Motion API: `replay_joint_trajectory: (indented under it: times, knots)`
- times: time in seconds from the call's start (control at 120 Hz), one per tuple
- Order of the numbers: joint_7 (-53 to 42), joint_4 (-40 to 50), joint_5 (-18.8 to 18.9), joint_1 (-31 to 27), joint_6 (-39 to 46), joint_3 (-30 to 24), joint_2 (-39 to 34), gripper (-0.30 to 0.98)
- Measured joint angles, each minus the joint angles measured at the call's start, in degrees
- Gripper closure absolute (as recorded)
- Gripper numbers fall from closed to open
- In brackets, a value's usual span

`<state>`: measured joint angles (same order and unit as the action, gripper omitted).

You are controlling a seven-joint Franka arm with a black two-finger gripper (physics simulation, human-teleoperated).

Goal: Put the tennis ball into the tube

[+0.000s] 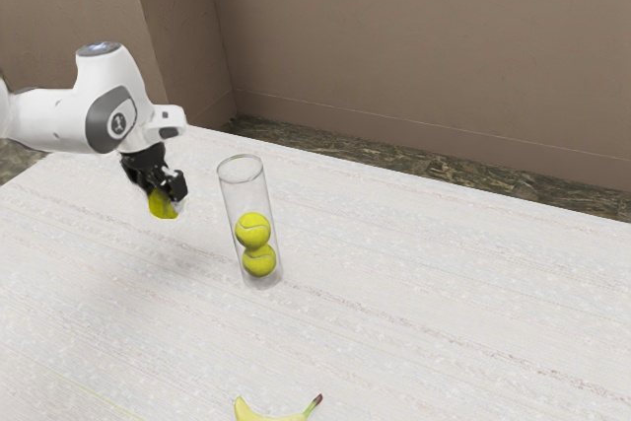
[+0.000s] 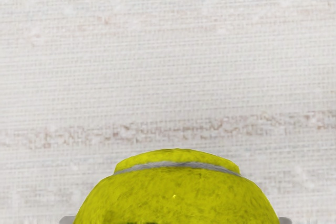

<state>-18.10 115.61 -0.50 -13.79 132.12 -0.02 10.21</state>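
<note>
Table [image 1: 414, 313], three balls [image 1: 159, 206], one tube [image 1: 246, 194]

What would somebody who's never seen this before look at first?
Probably the bright yellow balls: a lower one and an upper one are stacked inside the tall clear tube. On the exterior view's left, the black gripper at the end of the big white arm holds another tennis ball. Then there's the banana, peeking in at that view's bottom edge.
</note>
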Motion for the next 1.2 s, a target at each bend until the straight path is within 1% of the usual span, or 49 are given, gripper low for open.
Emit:
replay_joint_trajectory:
  times: [0.108,0.225,0.317,0.533,0.658,0.833,0.933,1.067,1.2]
  knots:
    - [0.2,-1.4,0.0,-0.1,-5.7,-1.6,-6.2,0.33]
    - [0.3,-4.7,0.0,-0.5,-10.8,-4.8,-9.6,0.32]
    - [0.3,-7.6,-0.4,-0.2,-14.1,-6.8,-10.6,0.31]
    - [0.2,-12.0,-1.0,1.8,-18.1,-10.6,-8.9,0.30]
    - [0.2,-14.7,-1.0,3.9,-19.1,-10.9,-6.2,0.29]
    - [0.1,-15.5,-1.0,2.4,-19.8,-10.9,-4.5,0.28]
    - [0.1,-15.9,-1.0,3.3,-19.9,-10.9,-4.3,0.27]
    - [0.2,-16.2,-1.0,4.1,-20.0,-10.9,-4.2,0.30]
    - [0.2,-16.2,-1.0,4.2,-20.1,-10.9,-4.3,0.17]
